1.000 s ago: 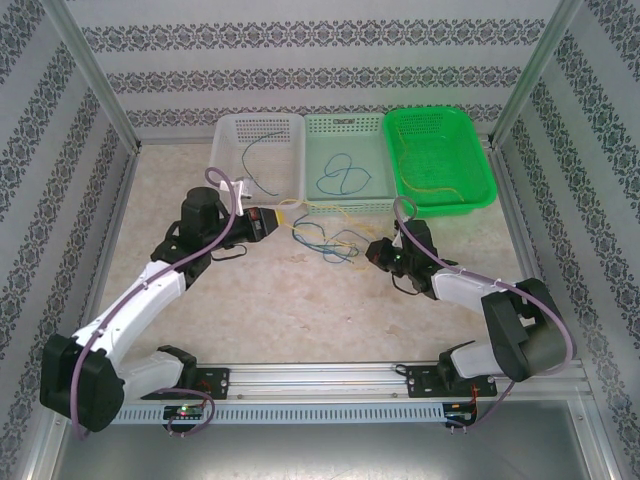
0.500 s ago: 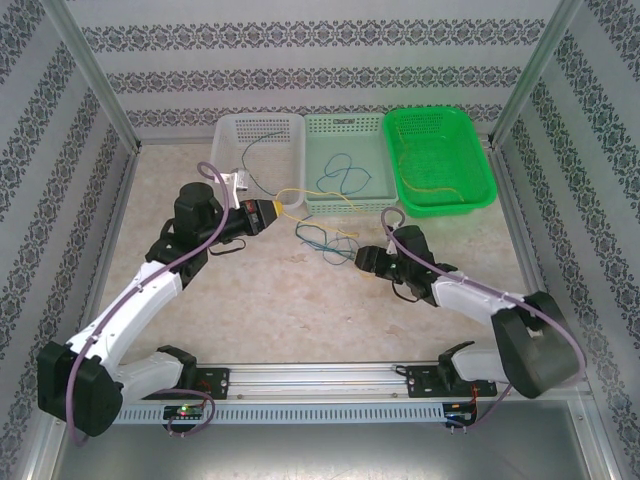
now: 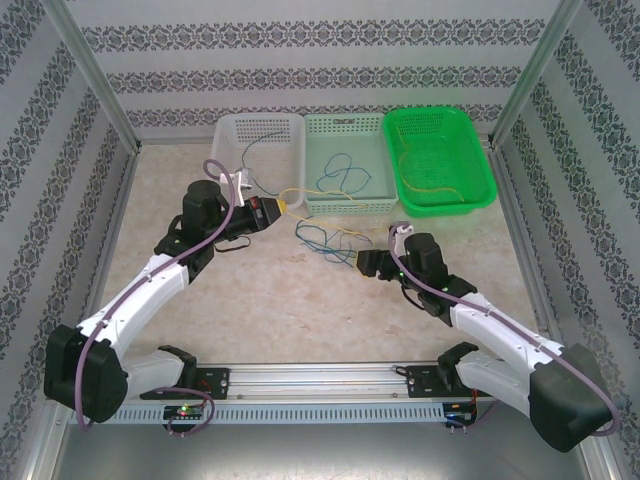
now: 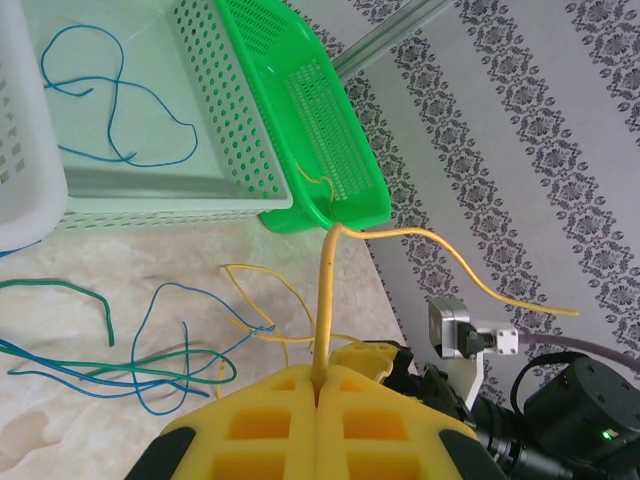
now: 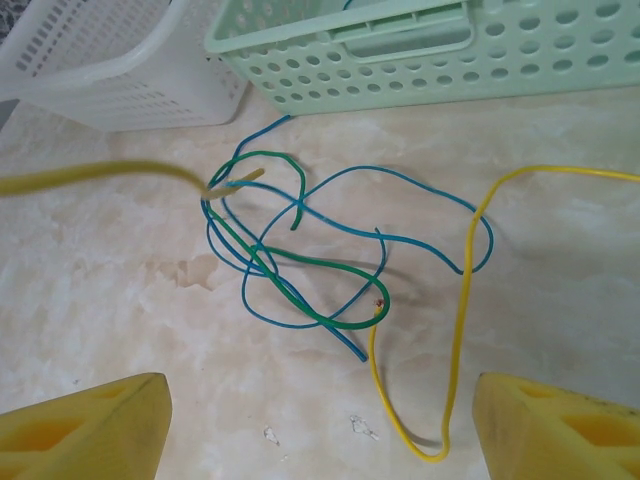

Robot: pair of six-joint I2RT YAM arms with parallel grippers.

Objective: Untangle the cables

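A tangle of cables [image 3: 325, 240] lies on the table in front of the baskets. In the right wrist view it is blue loops [image 5: 330, 190], a green strand [image 5: 300, 300] and a yellow cable [image 5: 460, 300] bent in a U. My left gripper [image 3: 272, 210] [image 4: 322, 372] is shut on another yellow cable [image 4: 325, 300], which rises slack from its jaws and crosses the right wrist view from the left. My right gripper [image 3: 368, 263] [image 5: 320, 440] stands open just near of the tangle, its pads wide apart with nothing between them.
Three baskets stand in a row at the back: white [image 3: 228, 150], pale green [image 3: 318, 128] with a blue cable inside, and bright green [image 3: 480, 170] with a yellow one. The patterned walls close in on both sides.
My right gripper has opened and shifted a little left and nearer. The left gripper has edged toward the baskets, still shut on the yellow cable.
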